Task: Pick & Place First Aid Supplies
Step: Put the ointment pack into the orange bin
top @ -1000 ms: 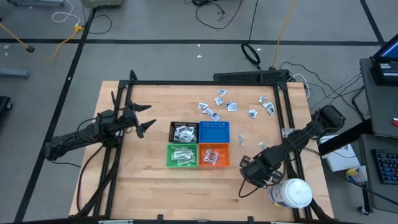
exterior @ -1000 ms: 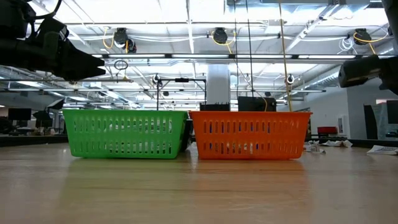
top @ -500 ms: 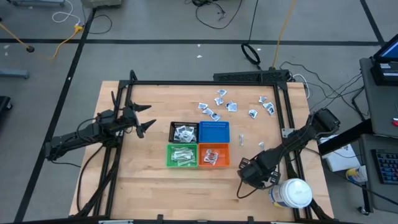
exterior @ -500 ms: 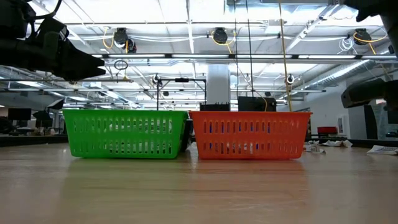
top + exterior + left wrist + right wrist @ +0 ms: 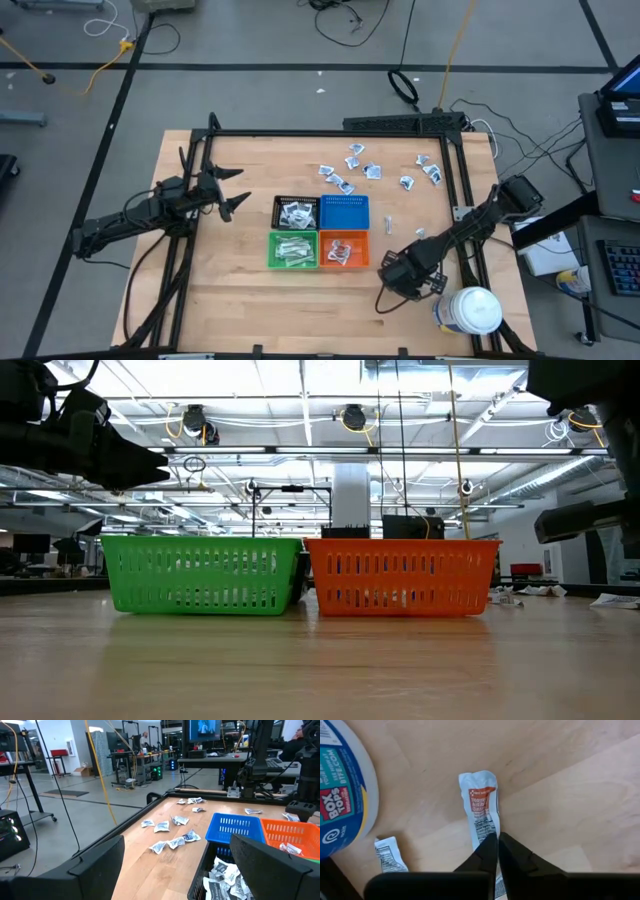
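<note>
Our right gripper (image 5: 493,851) has its fingers pinched on the long white orange-labelled strip packet (image 5: 481,805), whose axis runs straight ahead (left gripper (image 5: 232,198) waits wide apart).

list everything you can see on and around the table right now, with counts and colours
loose packets: about a dozen, white and silvery, scattered on the far right part of the table
bins: four, in a square block mid-table; black and blue farther back, green and orange nearer; black, green and orange hold packets, blue looks empty
long packet: one, white with orange print, flat on the wood beside the jar, its middle between the right gripper's fingers
small packet: one, white, by the jar
jar: one, white, round, near right corner
table: one, light wood, black frame
left gripper: open, above the table left of the bins
right gripper: shut on the long packet, down at the table near the jar
</note>
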Robot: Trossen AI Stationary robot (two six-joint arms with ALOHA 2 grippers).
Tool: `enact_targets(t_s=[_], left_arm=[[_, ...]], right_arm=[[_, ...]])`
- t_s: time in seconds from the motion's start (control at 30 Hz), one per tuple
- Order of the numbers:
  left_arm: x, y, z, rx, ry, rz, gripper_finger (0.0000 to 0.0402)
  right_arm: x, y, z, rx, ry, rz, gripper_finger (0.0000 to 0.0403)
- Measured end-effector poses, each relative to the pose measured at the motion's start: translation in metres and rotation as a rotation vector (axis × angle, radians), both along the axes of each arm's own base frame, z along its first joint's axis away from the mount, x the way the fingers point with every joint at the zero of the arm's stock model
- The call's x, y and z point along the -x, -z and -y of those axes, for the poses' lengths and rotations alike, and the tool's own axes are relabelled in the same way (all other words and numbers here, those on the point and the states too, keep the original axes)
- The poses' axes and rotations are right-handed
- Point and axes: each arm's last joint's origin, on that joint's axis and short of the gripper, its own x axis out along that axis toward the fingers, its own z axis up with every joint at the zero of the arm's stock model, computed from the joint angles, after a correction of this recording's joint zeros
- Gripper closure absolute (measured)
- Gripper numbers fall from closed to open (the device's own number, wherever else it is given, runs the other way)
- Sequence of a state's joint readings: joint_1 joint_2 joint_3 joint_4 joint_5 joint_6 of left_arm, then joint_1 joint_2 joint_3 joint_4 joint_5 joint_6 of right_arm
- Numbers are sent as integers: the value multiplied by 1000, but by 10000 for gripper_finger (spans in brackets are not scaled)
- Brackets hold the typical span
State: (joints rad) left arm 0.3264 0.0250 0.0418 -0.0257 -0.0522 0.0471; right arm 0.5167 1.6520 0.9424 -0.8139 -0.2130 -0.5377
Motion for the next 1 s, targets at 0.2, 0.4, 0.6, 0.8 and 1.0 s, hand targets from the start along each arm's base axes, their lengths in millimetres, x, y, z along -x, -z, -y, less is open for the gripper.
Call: enact_targets(t_s=[0.2,0.4,0.6,0.8,1.0], left_arm=[[0,0,0,0,-1,0,36],[0,0,0,0,0,0,37],[0,0,0,0,0,0,36],[0,0,0,0,0,0,36],[0,0,0,0,-1,0,36]], right_arm=[[-1,-1,0,-4,2,7,401],[-10,-25,-3,-18,98,37,402],[-18,-52,0,-37,304,56,402],[-15,-71,11,2,621,64,402],[-6,-83,25,111,928,106,403]])
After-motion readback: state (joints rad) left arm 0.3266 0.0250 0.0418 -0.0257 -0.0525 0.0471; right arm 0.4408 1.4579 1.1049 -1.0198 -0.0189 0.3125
